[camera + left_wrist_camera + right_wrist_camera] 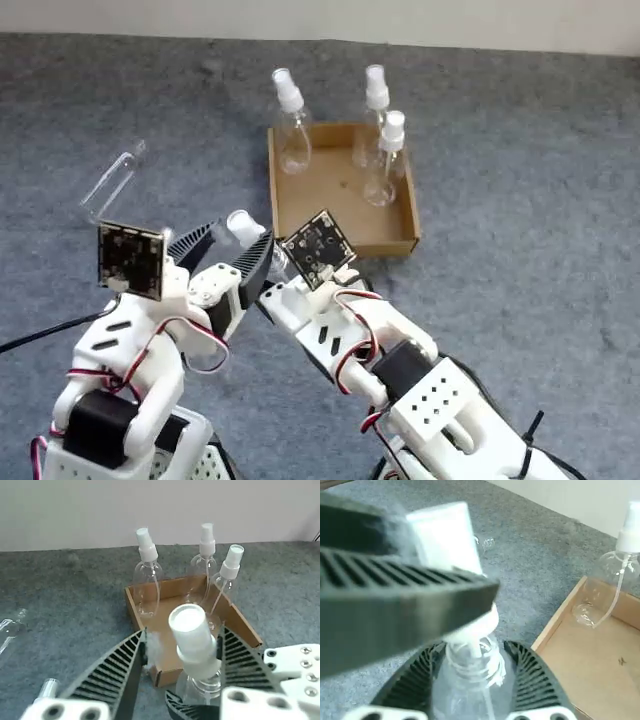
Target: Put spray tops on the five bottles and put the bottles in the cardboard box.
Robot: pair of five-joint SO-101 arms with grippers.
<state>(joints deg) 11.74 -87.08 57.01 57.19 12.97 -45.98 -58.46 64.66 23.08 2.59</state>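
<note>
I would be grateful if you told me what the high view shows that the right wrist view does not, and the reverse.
Compared with the right wrist view, the high view adds the whole cardboard box with three capped bottles standing in it. The right wrist view adds a close look at the right gripper, its jaws closed on the clear bottle, with the spray top at its neck. Both share the left gripper around that top, part of the box, one of those capped bottles and the grey carpet.
</note>
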